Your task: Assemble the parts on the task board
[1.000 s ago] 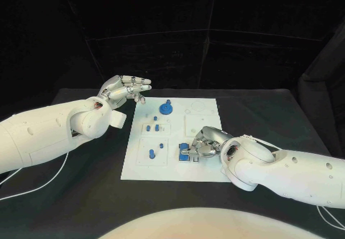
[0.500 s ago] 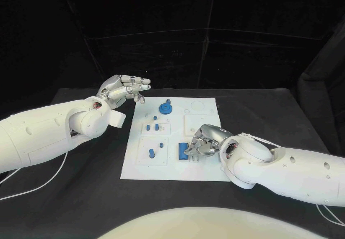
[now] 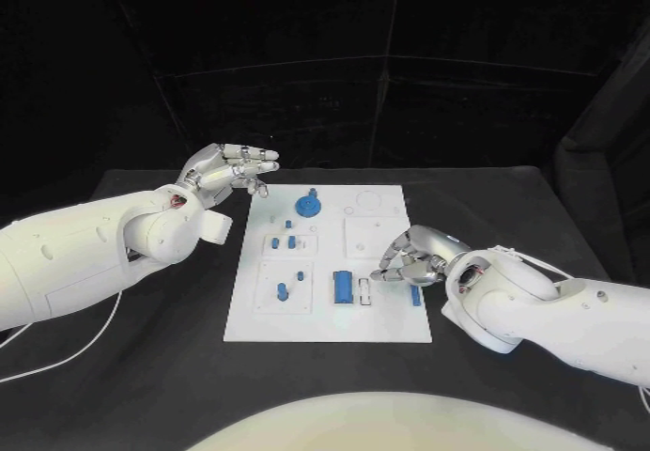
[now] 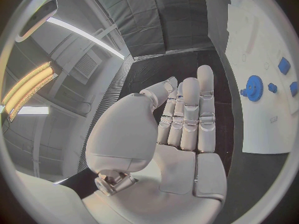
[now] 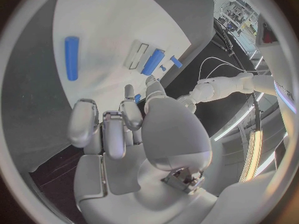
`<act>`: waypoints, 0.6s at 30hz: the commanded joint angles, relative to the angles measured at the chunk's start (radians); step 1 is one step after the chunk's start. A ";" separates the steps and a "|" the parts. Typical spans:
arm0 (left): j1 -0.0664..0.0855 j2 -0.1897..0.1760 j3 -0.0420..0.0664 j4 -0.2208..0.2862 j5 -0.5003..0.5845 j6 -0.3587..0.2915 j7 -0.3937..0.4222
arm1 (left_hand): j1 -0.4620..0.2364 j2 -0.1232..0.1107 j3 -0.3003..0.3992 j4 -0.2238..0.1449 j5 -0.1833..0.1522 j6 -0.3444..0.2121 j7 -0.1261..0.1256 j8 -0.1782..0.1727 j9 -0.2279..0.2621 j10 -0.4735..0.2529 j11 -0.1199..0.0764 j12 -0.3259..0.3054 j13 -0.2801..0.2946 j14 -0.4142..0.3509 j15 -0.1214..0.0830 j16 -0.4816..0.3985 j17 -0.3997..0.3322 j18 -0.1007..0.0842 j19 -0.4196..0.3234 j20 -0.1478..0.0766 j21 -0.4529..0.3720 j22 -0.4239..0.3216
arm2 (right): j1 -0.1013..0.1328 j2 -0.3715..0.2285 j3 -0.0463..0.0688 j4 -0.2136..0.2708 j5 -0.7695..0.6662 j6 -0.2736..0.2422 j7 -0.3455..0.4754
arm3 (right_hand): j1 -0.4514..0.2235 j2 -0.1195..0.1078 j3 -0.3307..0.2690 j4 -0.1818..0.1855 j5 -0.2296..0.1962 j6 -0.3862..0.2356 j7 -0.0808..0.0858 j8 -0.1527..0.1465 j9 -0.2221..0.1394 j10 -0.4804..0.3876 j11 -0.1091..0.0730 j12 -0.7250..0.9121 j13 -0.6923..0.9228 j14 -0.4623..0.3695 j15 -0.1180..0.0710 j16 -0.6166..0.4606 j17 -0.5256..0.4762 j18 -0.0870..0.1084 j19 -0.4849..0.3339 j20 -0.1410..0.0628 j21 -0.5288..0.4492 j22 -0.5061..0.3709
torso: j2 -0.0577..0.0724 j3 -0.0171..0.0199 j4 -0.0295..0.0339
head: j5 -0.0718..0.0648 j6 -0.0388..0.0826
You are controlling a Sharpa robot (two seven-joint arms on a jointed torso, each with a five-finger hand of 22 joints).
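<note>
Head view, L to R. Left hand point(image 3: 233, 167): raised off the black table point(image 3: 162, 376), just beyond the task board's far-left corner; fingers extended and lying close side by side, thumb alongside, nothing held. Left wrist view confirms: fingers point(image 4: 190, 109) straight, palm empty, board off to one side.

Task board point(image 3: 332, 319): white rectangular plate at table centre, long axis running away from the robot. No readable writing, brand or label on board or parts.

Parts on board: blue gear point(image 3: 310, 203) w/ raised hub near the far edge, left of centre; same gear seen in left wrist view point(image 4: 253, 88). Beside it on the right, a pale ring outline on the board. Mid-left: small blue pegs point(image 3: 282, 242), a pair standing close together, plus a tiny one just beyond them. Near-left: blue piece point(image 3: 284, 287) lying in a framed recess, a small stud just beside it. Near-centre: blue bar point(image 3: 344, 286) lying lengthwise in a recess, free of either hand.

Right hand point(image 3: 410, 261): over the board's right edge, fingers curled inward, tips well above the board. A thin blue pin point(image 3: 414, 295) lies on the board below the hand; no contact w/ fingers. Right wrist view: fingers point(image 5: 116, 132) bent, no part visibly clasped; a blue cylinder point(image 5: 72, 57) lies apart on the white plate.
</note>
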 commanded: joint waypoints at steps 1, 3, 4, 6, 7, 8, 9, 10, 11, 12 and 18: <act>0.001 0.000 0.001 0.003 0.004 0.010 0.004 | 0.010 0.003 -0.006 -0.001 -0.004 0.001 0.005 0.006 -0.001 -0.006 0.001 0.004 -0.001 -0.005 0.001 -0.003 -0.001 0.014 -0.008 -0.002 -0.004 -0.001 | 0.009 -0.040 0.003 0.009 0.065 -0.004 0.059 | 0.012 0.004 -0.008 -0.003 0.012 -0.006 -0.001 -0.006 -0.002 0.002 0.007 -0.004 0.001 0.070 0.009 0.004 0.083 -0.014 0.001 0.009 -0.004 0.003 | -0.001 -0.0007 -0.0037 | -0.012 0.003; 0.001 0.001 0.001 0.003 0.004 0.011 0.004 | 0.010 0.003 -0.006 -0.001 -0.004 0.001 0.005 0.006 -0.001 -0.006 0.001 0.004 -0.001 -0.005 0.001 -0.003 -0.001 0.014 -0.008 -0.002 -0.004 -0.001 | 0.014 -0.070 0.005 0.011 0.050 0.028 0.046 | 0.013 0.006 -0.010 -0.004 0.019 -0.003 -0.001 -0.007 -0.003 0.002 0.007 -0.005 0.001 0.070 0.009 0.004 0.084 -0.015 0.002 0.010 -0.003 0.005 | -0.001 -0.0005 -0.0053 | -0.018 0.004; 0.001 0.001 0.001 0.004 0.004 0.011 0.004 | 0.010 0.003 -0.006 -0.001 -0.004 0.001 0.005 0.006 -0.001 -0.006 0.001 0.004 -0.001 -0.005 0.001 -0.003 -0.001 0.014 -0.008 -0.002 -0.004 -0.001 | 0.015 -0.082 0.006 0.011 0.036 0.051 0.036 | 0.013 0.008 -0.011 -0.004 0.022 0.000 -0.001 -0.006 -0.003 0.004 0.007 -0.001 0.004 0.071 0.009 0.006 0.087 -0.015 0.004 0.010 -0.001 0.009 | 0.000 -0.0003 -0.0043 | -0.022 0.005; 0.001 0.002 0.001 0.004 0.004 0.011 0.004 | 0.010 0.003 -0.006 -0.001 -0.004 0.001 0.005 0.006 -0.001 -0.006 0.001 0.004 -0.001 -0.005 0.001 -0.003 -0.001 0.014 -0.008 -0.002 -0.004 -0.001 | 0.017 -0.102 0.006 0.012 -0.003 0.100 0.016 | 0.009 0.009 -0.019 -0.001 0.022 0.008 -0.003 -0.007 -0.003 0.010 0.006 0.010 0.014 0.074 0.009 0.012 0.102 -0.017 0.008 0.010 0.005 0.020 | 0.000 0.0003 -0.0051 | -0.029 0.005; 0.001 0.002 0.001 0.005 0.004 0.012 0.004 | 0.010 0.003 -0.006 -0.001 -0.004 0.001 0.005 0.006 -0.001 -0.006 0.001 0.004 -0.001 -0.005 0.001 -0.003 -0.001 0.014 -0.008 -0.002 -0.004 -0.001 | 0.017 -0.109 0.007 0.012 -0.019 0.120 0.007 | 0.004 0.009 -0.024 0.001 0.018 0.012 -0.003 -0.007 -0.004 0.011 0.005 0.011 0.016 0.074 0.009 0.014 0.106 -0.018 0.010 0.010 0.007 0.023 | 0.001 0.0007 -0.0055 | -0.031 0.006; 0.001 0.003 0.001 0.004 0.004 0.012 0.004 | 0.010 0.003 -0.006 -0.001 -0.004 0.001 0.005 0.006 -0.001 -0.006 0.001 0.004 -0.001 -0.005 0.001 -0.003 -0.001 0.014 -0.008 -0.002 -0.004 -0.001 | 0.018 -0.113 0.007 0.011 -0.033 0.137 -0.001 | 0.003 0.010 -0.026 0.003 0.016 0.015 -0.004 -0.007 -0.004 0.011 0.005 0.011 0.016 0.075 0.008 0.014 0.108 -0.018 0.010 0.010 0.008 0.025 | 0.000 0.0012 -0.0054 | -0.034 0.006; 0.001 0.003 0.001 0.004 0.004 0.012 0.004 | 0.010 0.003 -0.006 -0.001 -0.004 0.001 0.005 0.006 -0.001 -0.006 0.001 0.004 -0.001 -0.005 0.001 -0.003 -0.001 0.014 -0.008 -0.002 -0.004 -0.001 | 0.018 -0.117 0.007 0.009 -0.045 0.152 -0.009 | 0.002 0.011 -0.027 0.003 0.014 0.018 -0.005 -0.006 -0.003 0.011 0.005 0.011 0.016 0.075 0.008 0.015 0.110 -0.018 0.011 0.010 0.008 0.026 | 0.000 0.0011 -0.0053 | -0.035 0.006; 0.001 0.003 0.001 0.004 0.004 0.012 0.004 | 0.010 0.003 -0.006 -0.001 -0.004 0.001 0.005 0.006 -0.001 -0.006 0.001 0.004 -0.001 -0.005 0.001 -0.003 -0.001 0.014 -0.008 -0.002 -0.004 -0.001 | 0.018 -0.118 0.007 0.008 -0.057 0.166 -0.017 | 0.002 0.012 -0.028 0.004 0.014 0.021 -0.006 -0.005 -0.003 0.011 0.004 0.011 0.016 0.075 0.008 0.015 0.110 -0.018 0.011 0.010 0.008 0.026 | 0.000 0.0015 -0.0062 | -0.037 0.006; 0.001 0.004 0.001 0.004 0.004 0.012 0.004 | 0.010 0.003 -0.006 -0.001 -0.004 0.001 0.005 0.006 -0.001 -0.006 0.001 0.004 -0.001 -0.005 0.001 -0.003 -0.001 0.014 -0.008 -0.002 -0.004 -0.001 | 0.018 -0.119 0.007 0.006 -0.064 0.175 -0.022 | 0.001 0.013 -0.029 0.004 0.014 0.023 -0.006 -0.004 -0.003 0.011 0.004 0.011 0.016 0.075 0.008 0.015 0.110 -0.018 0.011 0.010 0.008 0.027 | 0.000 0.0014 -0.0051 | -0.038 0.006; 0.001 0.004 0.001 0.004 0.004 0.013 0.004 | 0.010 0.003 -0.006 -0.001 -0.004 0.001 0.005 0.006 -0.001 -0.006 0.001 0.004 -0.001 -0.005 0.001 -0.003 -0.001 0.014 -0.008 -0.002 -0.004 -0.001 | 0.018 -0.120 0.007 0.004 -0.074 0.188 -0.030 | 0.000 0.015 -0.031 0.006 0.013 0.027 -0.007 -0.003 -0.002 0.011 0.003 0.011 0.016 0.075 0.007 0.015 0.110 -0.018 0.011 0.010 0.009 0.027 | 0.000 0.0011 -0.0031 | -0.041 0.006; 0.001 0.004 0.000 0.004 0.004 0.014 0.005 | 0.010 0.003 -0.006 -0.001 -0.004 0.001 0.005 0.006 -0.001 -0.006 0.001 0.004 -0.001 -0.005 0.001 -0.003 -0.001 0.014 -0.008 -0.002 -0.004 -0.001 | 0.015 -0.107 0.006 -0.013 -0.110 0.247 -0.066 | -0.008 0.019 -0.044 0.013 0.007 0.048 -0.014 0.003 0.004 0.013 -0.003 0.010 0.018 0.075 0.003 0.015 0.110 -0.018 0.011 0.007 0.009 0.028 | 0.000 0.0010 -0.0015 | -0.043 0.003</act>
